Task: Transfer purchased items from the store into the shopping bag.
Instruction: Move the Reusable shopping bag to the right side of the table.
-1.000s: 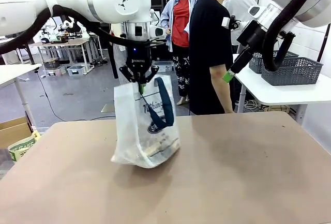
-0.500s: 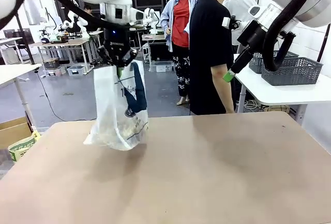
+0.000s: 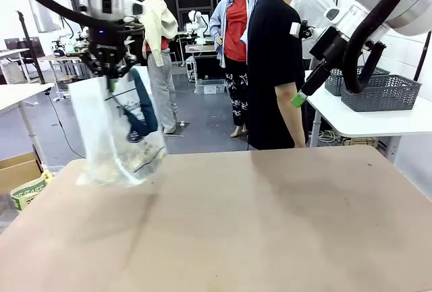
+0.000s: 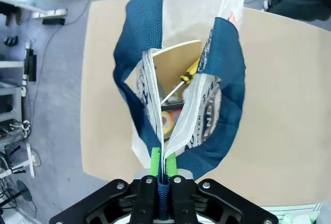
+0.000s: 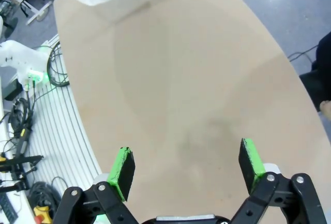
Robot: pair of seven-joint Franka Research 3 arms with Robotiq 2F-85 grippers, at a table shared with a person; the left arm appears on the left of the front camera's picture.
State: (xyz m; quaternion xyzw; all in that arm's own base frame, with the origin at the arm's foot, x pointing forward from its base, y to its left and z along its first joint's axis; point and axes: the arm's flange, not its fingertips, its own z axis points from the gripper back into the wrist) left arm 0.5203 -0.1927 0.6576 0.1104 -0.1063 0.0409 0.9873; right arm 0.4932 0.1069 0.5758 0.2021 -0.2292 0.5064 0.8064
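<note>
The shopping bag, translucent white with navy handles, hangs tilted over the table's left edge. My left gripper is shut on its handle strap. In the left wrist view the bag's mouth gapes below the gripper. Purchased items lie inside: a tan cardboard pack, a yellow stick and small goods. My right gripper hangs high at the right, open and empty; its green pads stand wide apart above the bare tabletop. Whether a dark grey lattice basket at far right is the store, I cannot tell.
The basket sits on a white side table. A person in a black shirt stands at the table's far side. A cardboard box sits on the floor at left. The brown tabletop is bare.
My left gripper has carried the bag from the table's middle up and to the left edge; the bag now swings off the surface. The right arm has not moved.
</note>
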